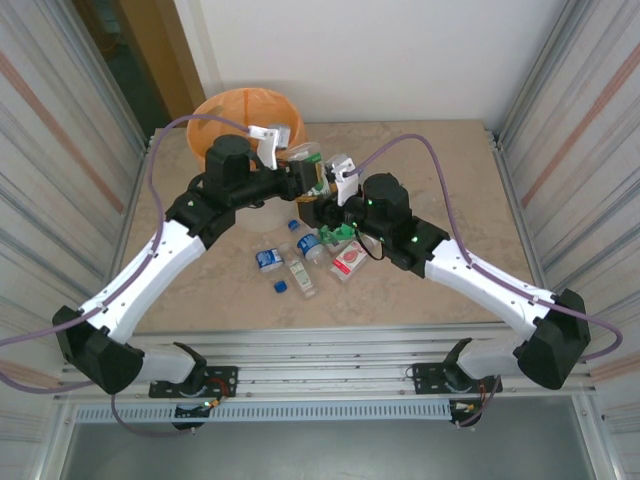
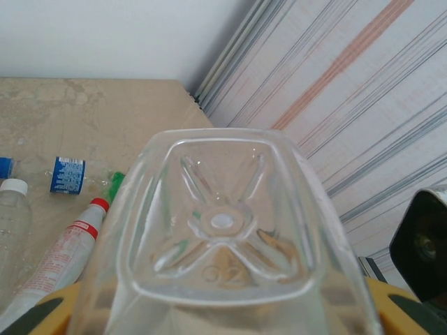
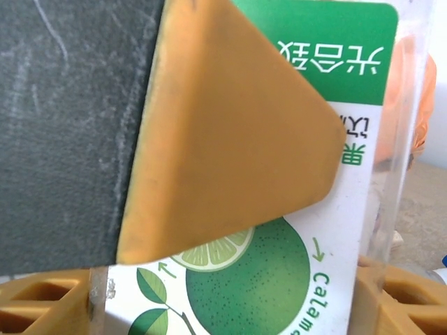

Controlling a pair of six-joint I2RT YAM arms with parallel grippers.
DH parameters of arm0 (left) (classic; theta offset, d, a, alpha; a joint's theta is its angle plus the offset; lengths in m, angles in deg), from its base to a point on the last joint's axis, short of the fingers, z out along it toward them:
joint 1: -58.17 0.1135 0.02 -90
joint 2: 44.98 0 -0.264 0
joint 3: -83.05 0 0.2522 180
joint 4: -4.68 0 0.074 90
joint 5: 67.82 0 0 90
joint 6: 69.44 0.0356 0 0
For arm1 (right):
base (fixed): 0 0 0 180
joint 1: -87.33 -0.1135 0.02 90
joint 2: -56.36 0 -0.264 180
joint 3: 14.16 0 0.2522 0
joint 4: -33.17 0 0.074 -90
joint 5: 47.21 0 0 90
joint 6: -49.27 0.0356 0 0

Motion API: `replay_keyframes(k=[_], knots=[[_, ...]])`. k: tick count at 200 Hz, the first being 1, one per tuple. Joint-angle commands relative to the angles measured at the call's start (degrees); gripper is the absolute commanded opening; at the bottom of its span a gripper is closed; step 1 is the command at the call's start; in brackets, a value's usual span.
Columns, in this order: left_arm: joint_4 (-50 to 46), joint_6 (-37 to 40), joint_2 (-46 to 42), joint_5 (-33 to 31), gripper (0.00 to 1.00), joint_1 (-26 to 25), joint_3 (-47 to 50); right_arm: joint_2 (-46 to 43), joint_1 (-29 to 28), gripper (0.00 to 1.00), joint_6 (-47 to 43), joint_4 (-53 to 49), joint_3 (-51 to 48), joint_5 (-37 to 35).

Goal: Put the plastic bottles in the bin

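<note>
A clear square plastic bottle [image 1: 306, 160] with a green lime label hangs above the table's middle, right of the bin [image 1: 240, 112], a round white bucket lined with an orange bag. Both grippers hold it. My left gripper [image 1: 298, 178] is shut on it, and its base [image 2: 220, 216] faces the left wrist camera. My right gripper [image 1: 326, 200] grips the labelled body [image 3: 265, 279] between its yellow fingers [image 3: 42, 307]. The left gripper's orange pad [image 3: 230, 125] presses on the label. Several more bottles [image 1: 298, 270] lie on the table below.
Loose on the stone table [image 1: 450, 170] lie a blue-labelled bottle [image 2: 68, 174], a red-labelled one [image 2: 66, 251] and a clear white-capped one [image 2: 12, 209]. A small blue cap [image 1: 281, 287] lies near the front. Striped metal walls [image 1: 580, 120] close both sides.
</note>
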Motion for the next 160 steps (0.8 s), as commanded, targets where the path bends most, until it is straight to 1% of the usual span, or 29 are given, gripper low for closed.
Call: replay_keyframes(k=[1,33,39,64,102,122,143,160], knots=[[2.6,-1.6,-2.5,0.5,0.12,1.1,1.0,0.0,-0.8,0.8,-1.2,0.4,2.5,-0.6],[2.2,-1.6,-3.9,-0.6,0.09,4.4,0.1,-2.1,-0.9,1.0,-1.2,-0.8,0.8,-2.4],[1.7,-1.3,-4.0,-0.7,0.09,5.1,-0.5,-2.6,-1.0,0.98,-1.2,-1.1,0.3,-2.9],[0.2,0.1,-4.4,-1.8,0.08,9.3,-3.4,-5.3,-1.1,0.98,-0.4,-2.7,-1.6,-5.0],[0.0,1.3,-2.7,-4.5,0.08,16.6,-8.6,-9.5,-1.1,0.98,2.2,-5.3,-4.6,-11.0],[-0.7,2.3,-0.1,-6.8,0.07,19.6,-12.5,-11.1,-1.0,0.98,4.2,-8.0,-5.4,-15.7],[-1.4,4.0,3.5,-10.2,0.08,21.2,-16.4,-12.0,-1.1,0.98,6.5,-11.1,-5.7,-21.3],[-2.2,4.2,7.0,-11.5,0.08,22.5,-19.6,-12.7,-1.0,0.98,8.0,-12.5,-6.0,-23.9]])
